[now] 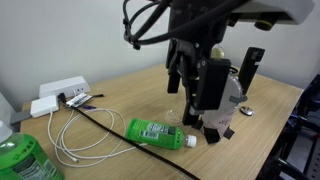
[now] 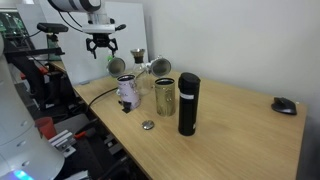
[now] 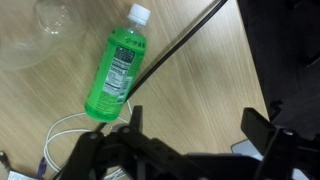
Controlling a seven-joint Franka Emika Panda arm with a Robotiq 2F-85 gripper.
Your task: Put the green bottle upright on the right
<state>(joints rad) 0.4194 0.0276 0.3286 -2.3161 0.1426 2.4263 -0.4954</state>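
Pale wood tabletop [image 1: 275, 105] fills the scene, with a white wall behind it. The green bottle [image 1: 155, 130] lies flat on its side out on the wood, well away from every edge. In the wrist view the green bottle [image 3: 120, 65] shows its printed label facing up and its pale cap [image 3: 140, 13] at the far end. A black cable [image 3: 180, 45] runs slantwise just beside the bottle, on the side towards the table edge. Past that cable there is a broad stretch of bare wood before the edge. On the bottle's other side a loop of white cable [image 1: 80, 150] lies on the wood, near its base. A clear glass carafe [image 3: 50, 25] is near its cap end.

The gripper [image 3: 190, 130] hangs above the table, touching nothing, its two fingers spread wide apart.

A larger translucent green bottle [image 1: 22, 160] stands beyond the white loop. In an exterior view a black tumbler [image 2: 188, 103], a metal can [image 2: 164, 95] and a labelled jar [image 2: 127, 90] stand upright together; I cannot tell what they hold.
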